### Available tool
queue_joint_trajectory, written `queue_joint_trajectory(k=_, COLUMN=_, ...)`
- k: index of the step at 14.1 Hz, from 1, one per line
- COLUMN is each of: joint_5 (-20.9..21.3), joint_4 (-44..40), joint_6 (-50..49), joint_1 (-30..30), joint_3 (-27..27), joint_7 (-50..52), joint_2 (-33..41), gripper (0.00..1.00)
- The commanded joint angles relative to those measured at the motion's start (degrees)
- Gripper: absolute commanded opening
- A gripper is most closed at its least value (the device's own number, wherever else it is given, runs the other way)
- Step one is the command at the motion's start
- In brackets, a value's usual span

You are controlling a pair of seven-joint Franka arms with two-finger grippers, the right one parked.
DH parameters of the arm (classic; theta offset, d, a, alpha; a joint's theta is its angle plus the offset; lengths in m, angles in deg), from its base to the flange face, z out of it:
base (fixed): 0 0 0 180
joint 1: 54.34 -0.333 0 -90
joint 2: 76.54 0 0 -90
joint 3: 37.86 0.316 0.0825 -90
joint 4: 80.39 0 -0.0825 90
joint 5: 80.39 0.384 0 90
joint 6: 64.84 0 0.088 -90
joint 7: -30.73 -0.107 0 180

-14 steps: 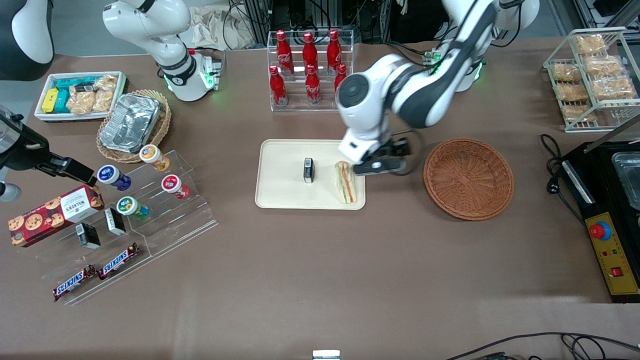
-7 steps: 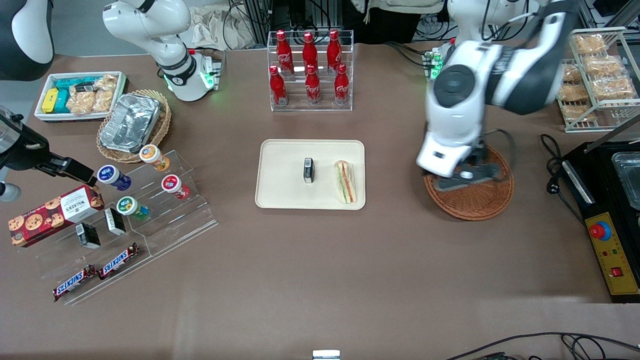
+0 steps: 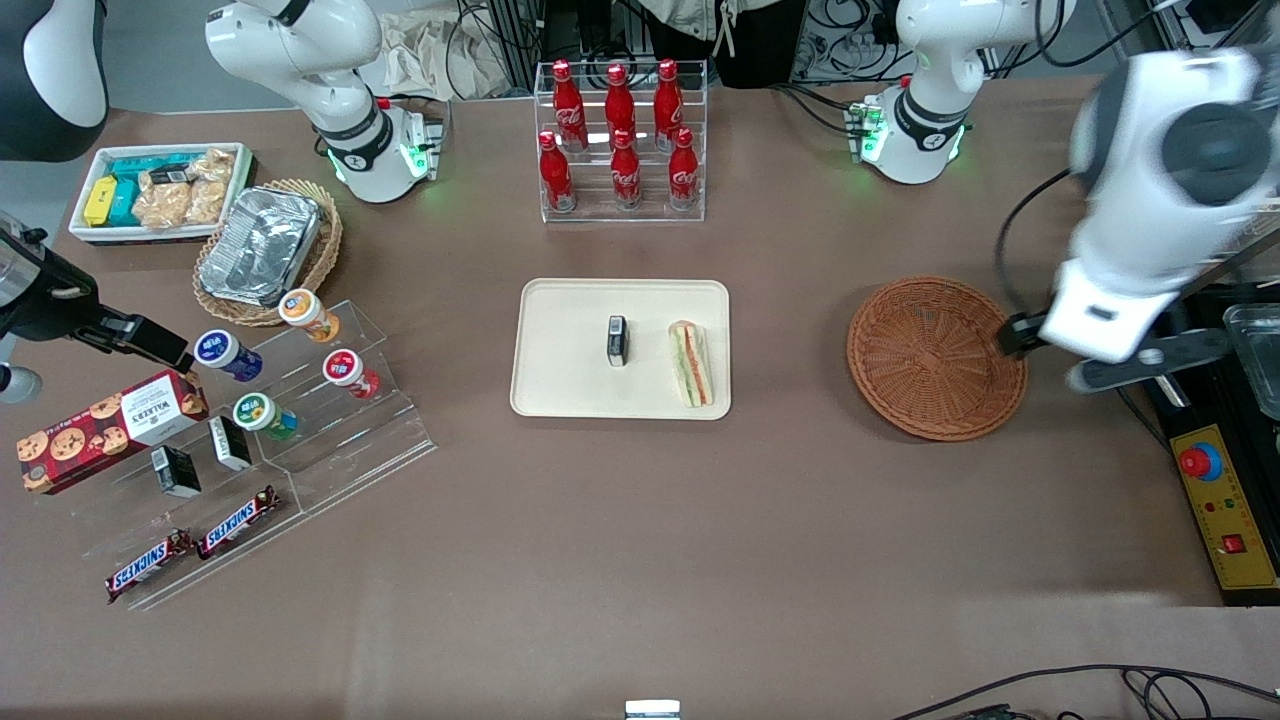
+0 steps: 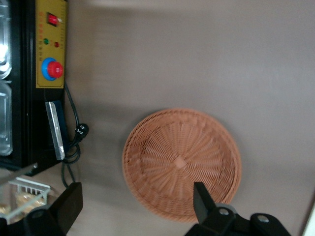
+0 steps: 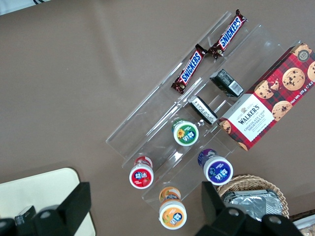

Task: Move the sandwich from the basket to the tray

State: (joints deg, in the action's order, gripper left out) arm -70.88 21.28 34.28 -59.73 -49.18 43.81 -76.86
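The sandwich [image 3: 691, 363], a pale wedge with red and green layers, lies on the cream tray [image 3: 570, 392] at the edge nearest the basket. The reddish-brown wicker basket [image 3: 936, 357] has nothing in it, and the left wrist view shows its bare woven bottom [image 4: 181, 162]. My left gripper [image 3: 1085, 352] hangs above the table just past the basket's rim, toward the working arm's end. It is open, with nothing between its fingers [image 4: 137, 199].
A small black box [image 3: 617, 340] stands on the tray beside the sandwich. A black machine with a red button [image 3: 1225, 500] sits close to the gripper. A rack of red bottles [image 3: 620, 140] and a wire rack of bagged snacks [image 3: 1190, 150] stand farther from the front camera.
The left gripper has swung from beside the sandwich at the tray, over the basket, out to the working arm's end. The sandwich has stayed still on the tray.
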Motion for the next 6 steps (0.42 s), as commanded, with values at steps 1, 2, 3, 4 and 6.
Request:
queue_joint_trajectory(k=1, joint_5=-6.94, joint_4=0.20, joint_6=-1.73, joint_1=-0.32, joint_3=5.67, joint_7=-18.92, joint_2=3.04, gripper=1.00)
queue_joint_trajectory(k=2, joint_5=-7.66, joint_4=0.11, joint_6=-2.26, joint_1=-0.58, joint_3=6.64, joint_7=-23.32, joint_2=3.22, gripper=1.00)
queue_joint_trajectory(k=3, joint_5=-7.66, joint_4=-0.07, joint_6=-3.04, joint_1=-0.59, joint_3=7.09, joint_7=-26.50, joint_2=3.22, gripper=1.00)
queue_joint_trajectory(k=4, joint_5=-7.66, joint_4=-1.72, joint_6=-4.18, joint_1=-0.67, joint_3=7.27, joint_7=-27.75, joint_2=2.96, gripper=1.00)
queue_joint_trajectory(k=6, joint_5=-7.66, joint_4=-4.54, joint_6=-6.04, joint_1=-0.50, joint_3=7.18, joint_7=-27.76, joint_2=1.99, gripper=1.00)
